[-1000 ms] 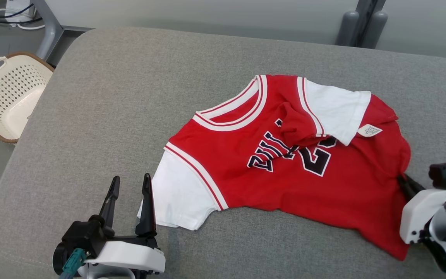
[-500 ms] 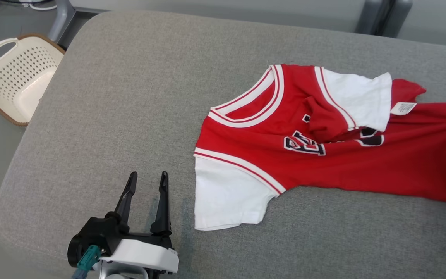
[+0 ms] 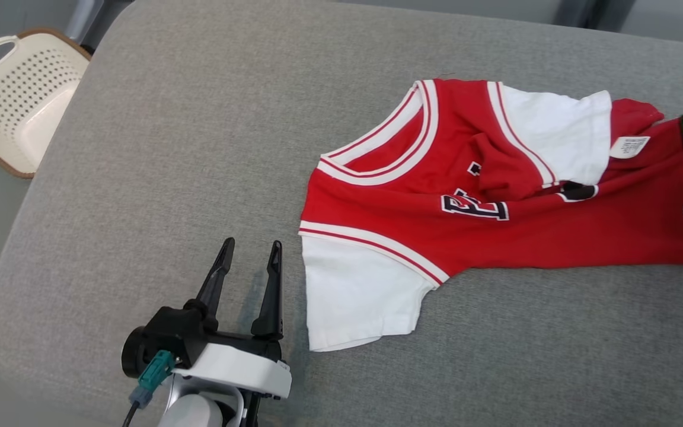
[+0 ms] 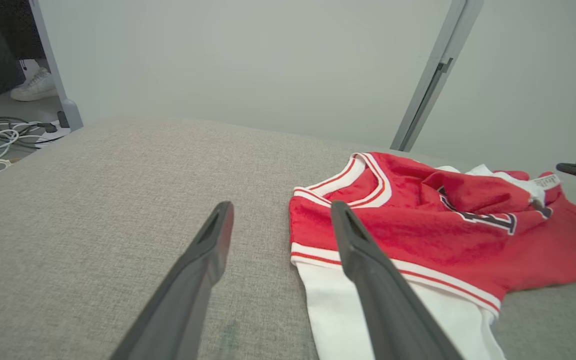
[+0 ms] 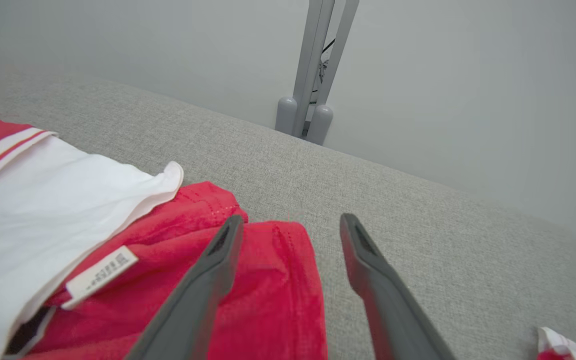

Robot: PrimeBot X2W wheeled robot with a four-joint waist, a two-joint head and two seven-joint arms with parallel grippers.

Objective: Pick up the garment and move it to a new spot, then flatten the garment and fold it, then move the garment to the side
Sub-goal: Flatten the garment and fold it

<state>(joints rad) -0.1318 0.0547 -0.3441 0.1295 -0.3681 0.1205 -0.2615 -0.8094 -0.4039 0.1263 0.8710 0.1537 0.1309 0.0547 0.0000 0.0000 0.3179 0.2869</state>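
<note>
Here the red short-sleeved jersey with white sleeves and dark lettering (image 3: 495,196) lies on the grey woven fabric cushion (image 3: 169,148), towards its right half, the striped neckline facing the far left. The body is stretched out to the right and partly rumpled, so the letters are creased and half hidden. One white sleeve (image 3: 359,296) lies flat at the near side. The other white sleeve (image 3: 561,130) is folded over the chest, with a small white care label (image 3: 629,146) showing just beside it.

The left gripper (image 3: 252,243) rests low over the bare cushion just left of the near sleeve, its two dark fingers spread apart and holding nothing. In the right wrist view the right gripper (image 5: 292,220) is over the jersey's red hem corner. Its fingers stand wide apart, the left one above the cloth and the right one above the cushion, so nothing is clamped.

A cream perforated plastic basket with a brown rim (image 3: 9,101) sits on the floor beyond the cushion's far left corner.
</note>
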